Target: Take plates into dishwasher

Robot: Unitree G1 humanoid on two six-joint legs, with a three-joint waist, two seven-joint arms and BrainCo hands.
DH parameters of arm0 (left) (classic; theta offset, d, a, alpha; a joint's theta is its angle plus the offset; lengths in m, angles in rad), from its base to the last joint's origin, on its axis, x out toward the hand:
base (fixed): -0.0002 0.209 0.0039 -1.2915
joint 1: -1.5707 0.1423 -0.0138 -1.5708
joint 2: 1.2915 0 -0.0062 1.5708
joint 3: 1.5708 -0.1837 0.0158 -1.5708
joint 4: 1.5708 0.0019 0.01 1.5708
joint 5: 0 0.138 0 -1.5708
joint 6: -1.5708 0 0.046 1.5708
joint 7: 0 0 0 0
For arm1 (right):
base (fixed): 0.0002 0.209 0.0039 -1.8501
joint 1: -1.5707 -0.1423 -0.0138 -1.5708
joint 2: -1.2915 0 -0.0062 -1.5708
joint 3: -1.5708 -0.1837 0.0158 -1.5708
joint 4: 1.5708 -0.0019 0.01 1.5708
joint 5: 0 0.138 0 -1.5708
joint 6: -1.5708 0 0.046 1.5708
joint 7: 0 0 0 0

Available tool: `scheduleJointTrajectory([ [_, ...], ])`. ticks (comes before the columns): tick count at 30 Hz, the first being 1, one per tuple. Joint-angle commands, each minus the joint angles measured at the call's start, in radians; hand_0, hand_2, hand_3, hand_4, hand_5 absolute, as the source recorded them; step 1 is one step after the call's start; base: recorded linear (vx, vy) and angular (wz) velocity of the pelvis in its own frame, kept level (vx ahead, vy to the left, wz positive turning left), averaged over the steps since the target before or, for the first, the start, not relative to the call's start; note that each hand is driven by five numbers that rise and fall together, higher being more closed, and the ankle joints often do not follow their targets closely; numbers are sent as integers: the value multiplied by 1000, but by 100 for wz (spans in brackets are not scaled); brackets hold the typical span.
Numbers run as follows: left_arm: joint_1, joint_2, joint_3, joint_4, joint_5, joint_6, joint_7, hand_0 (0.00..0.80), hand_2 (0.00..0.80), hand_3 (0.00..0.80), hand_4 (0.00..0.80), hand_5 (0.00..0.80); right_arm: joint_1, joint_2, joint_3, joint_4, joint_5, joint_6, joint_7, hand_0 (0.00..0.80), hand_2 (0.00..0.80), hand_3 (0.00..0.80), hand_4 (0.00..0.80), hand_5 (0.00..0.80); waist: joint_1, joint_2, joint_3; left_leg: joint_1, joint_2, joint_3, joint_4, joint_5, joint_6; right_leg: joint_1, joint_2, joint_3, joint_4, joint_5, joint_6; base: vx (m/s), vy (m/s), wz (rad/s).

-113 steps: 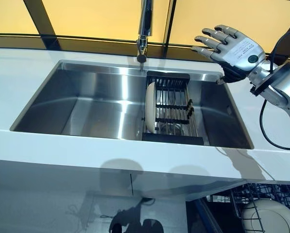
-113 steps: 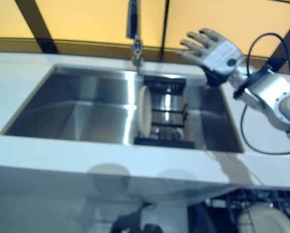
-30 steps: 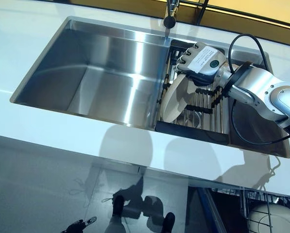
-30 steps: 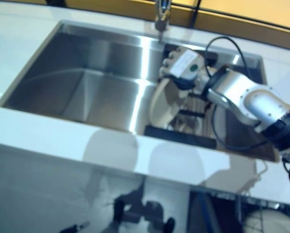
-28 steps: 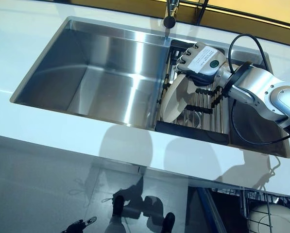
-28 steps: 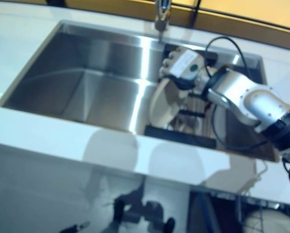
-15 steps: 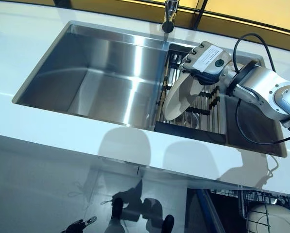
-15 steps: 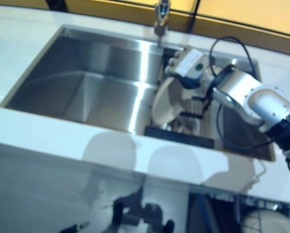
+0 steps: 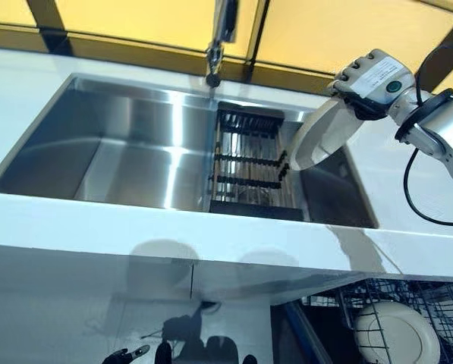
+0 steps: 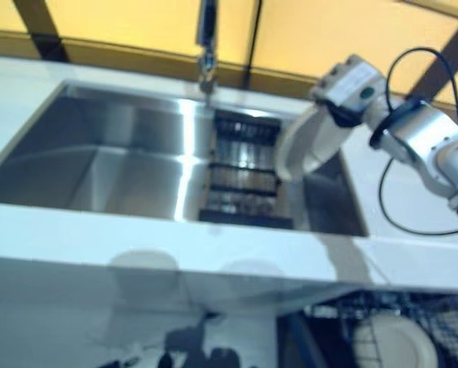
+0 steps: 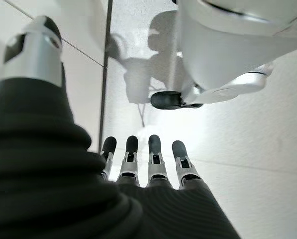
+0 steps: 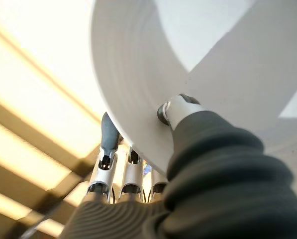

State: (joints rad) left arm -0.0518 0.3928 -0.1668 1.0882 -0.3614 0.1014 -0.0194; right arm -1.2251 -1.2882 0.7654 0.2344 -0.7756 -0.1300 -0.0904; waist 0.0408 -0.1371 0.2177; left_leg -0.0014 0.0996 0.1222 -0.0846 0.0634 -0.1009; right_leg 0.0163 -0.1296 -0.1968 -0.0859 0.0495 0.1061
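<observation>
My right hand [image 9: 369, 78] is shut on the upper rim of a white plate [image 9: 319, 136], which hangs tilted above the right end of the sink [image 9: 112, 163]. In the right wrist view the thumb [image 12: 179, 108] presses on the plate's [image 12: 198, 45] face and the fingers [image 12: 106, 133] curl behind its rim. Left of the plate, the black dish rack [image 9: 250, 163] in the sink shows no plates. Another white plate [image 9: 397, 335] lies in the dishwasher's wire basket [image 9: 438, 299] at the lower right. My left hand [image 11: 154, 155] shows mostly in its wrist view, hanging over the floor with straight fingers and nothing in it.
A tall faucet [image 9: 218, 42] rises behind the sink's middle. White countertop [image 9: 211, 231] surrounds the sink, with a wide front edge between the sink and the dishwasher basket below. A yellow wall with dark bars [image 9: 48, 23] runs behind the counter.
My right hand has lifted the plate out of the dish rack, up and to the right. The camera has also shifted, so the whole scene sits differently.
</observation>
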Motion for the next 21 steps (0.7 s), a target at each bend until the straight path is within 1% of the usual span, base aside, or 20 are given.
scheduleJointTrajectory([
  [1, 34, 15, 11, 52, 55, -4, -5, 0, 0, 0, 0, 0, -28, -81, -29, 31, -17, 102, -44, 800, 800, 800, 800, 800, -1, -28, -68, 53, 30, 3, -3, -100, 24, 15, -23, 33, -1, 25, 104, 44, 17, -24],
  [3, 43, 10, 11, 56, 71, -3, -9, 0, 0, 0, 0, 0, -6, -105, -51, 37, -13, 121, -39, 800, 800, 800, 800, 800, -12, -27, -85, 67, 31, 12, -3, -106, 24, 21, -21, 46, -1, 23, 106, 59, 23, -21],
  [4, 50, 5, 9, 60, 81, 1, -11, 0, 0, 0, 0, 0, 13, -127, -69, 46, 0, 146, -38, 800, 800, 800, 800, 800, -22, -26, -98, 76, 32, 19, -3, -111, 25, 22, -18, 59, -1, 22, 108, 70, 31, -13],
  [7, 59, -4, 9, 67, 100, -2, -16, 0, 0, 0, 0, 0, 63, -165, -116, 69, 40, 196, -26, 800, 800, 800, 800, 800, -44, -23, -121, 89, 33, 34, -3, -119, 25, 22, -15, 78, -1, 21, 111, 47, 26, -22],
  [8, 62, -5, 9, 68, 106, -3, -18, 0, 0, 0, 0, 0, 91, -175, -143, 73, 63, 225, -17, 800, 800, 800, 800, 800, -48, -23, -126, 92, 33, 38, -3, -121, 26, 23, -14, 84, -1, 21, 112, 46, 35, -13],
  [10, 69, -13, 15, 73, 110, -7, -24, 0, 0, 0, 0, 0, 174, -208, -216, 121, 119, 266, -27, 800, 800, 800, 800, 800, -70, -15, -141, 102, 35, 50, -3, -125, 26, 23, -13, 99, -1, 21, 115, 51, 42, -24],
  [11, 72, -17, 16, 74, 114, -8, -25, 0, 0, 0, 0, 0, 219, -221, -258, 147, 141, 279, -31, 800, 800, 800, 800, 800, -79, -12, -145, 106, 35, 56, -3, -126, 26, 23, -12, 106, -1, 21, 115, 32, 27, -20],
  [12, 72, -14, 15, 74, 114, -8, -25, 0, 0, 0, 0, 0, 233, -222, -272, 145, 141, 279, -31, 800, 800, 800, 800, 800, -77, -14, -145, 107, 35, 57, -3, -126, 26, 23, -12, 106, -1, 21, 115, 40, 24, -23],
  [13, 76, -16, 14, 74, 114, -13, -28, 0, 0, 0, 0, 0, 299, -245, -327, 191, 177, 300, -37, 800, 800, 800, 800, 800, -90, -10, -151, 113, 35, 64, -3, -128, 27, 23, -11, 115, -1, 22, 118, 38, 14, -27],
  [14, 78, -20, 15, 75, 112, -13, -28, 0, 0, 0, 0, 0, 330, -257, -351, 221, 201, 296, -52, 800, 800, 800, 800, 800, -99, -5, -154, 116, 36, 68, -3, -129, 27, 23, -11, 118, -1, 23, 119, 48, 15, -26],
  [16, 79, -17, 16, 77, 111, -14, -31, 0, 0, 0, 0, 0, 429, -271, -433, 270, 225, 290, -66, 800, 800, 800, 800, 800, -108, -3, -156, 123, 37, 77, -3, -131, 29, 25, -10, 124, -1, 23, 121, 33, -2, -13],
  [17, 78, -17, 19, 80, 114, -14, -33, 0, 0, 0, 0, 0, 516, -284, -509, 334, 263, 287, -74, 800, 800, 800, 800, 800, -121, 1, -156, 128, 39, 85, -3, -132, 29, 24, -10, 132, -1, 24, 122, 16, -19, -15],
  [19, 78, -14, 23, 82, 113, -14, -34, 0, 0, 0, 0, 0, 615, -285, -590, 381, 297, 289, -91, 800, 800, 800, 800, 800, -134, 4, -153, 131, 41, 91, -3, -133, 29, 23, -9, 139, -1, 26, 123, -11, -26, -19],
  [20, 77, -8, 26, 85, 109, -13, -37, 0, 0, 0, 0, 0, 721, -282, -680, 416, 333, 301, -101, 800, 800, 800, 800, 800, -147, 6, -152, 130, 43, 99, -3, -132, 29, 19, -8, 145, -1, 28, 123, -23, -25, -19],
  [21, 76, -7, 26, 86, 109, -12, -35, 0, 0, 0, 0, 0, 761, -279, -714, 425, 345, 312, -100, 800, 800, 800, 800, 800, -151, 6, -152, 130, 44, 101, -3, -132, 29, 17, -8, 147, -1, 29, 123, -28, -22, -18],
])
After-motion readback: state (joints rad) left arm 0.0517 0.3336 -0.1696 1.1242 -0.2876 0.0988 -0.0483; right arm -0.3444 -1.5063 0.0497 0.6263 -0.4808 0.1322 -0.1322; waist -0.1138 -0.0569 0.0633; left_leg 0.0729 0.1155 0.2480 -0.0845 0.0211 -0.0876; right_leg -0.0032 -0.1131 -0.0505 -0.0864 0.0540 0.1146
